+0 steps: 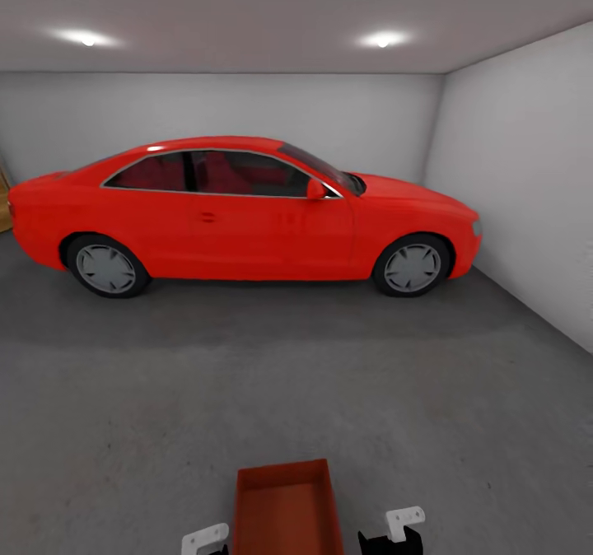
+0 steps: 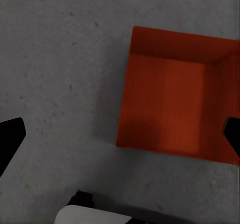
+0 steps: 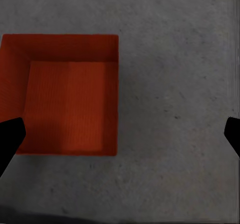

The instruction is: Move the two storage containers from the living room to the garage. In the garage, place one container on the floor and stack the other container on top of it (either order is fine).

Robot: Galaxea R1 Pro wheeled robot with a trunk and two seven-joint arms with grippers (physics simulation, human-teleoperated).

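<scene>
Sitting on the grey floor (image 1: 165, 390) near the robot: one red bin (image 1: 287, 510). Left gripper (image 2: 120, 134) and right gripper (image 3: 120, 134) wide open, holding nothing. Could bump bin, pushing it askew.

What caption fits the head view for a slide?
Garage: orange-red storage container on the concrete floor between open left gripper and right gripper, red car beyond.
</scene>
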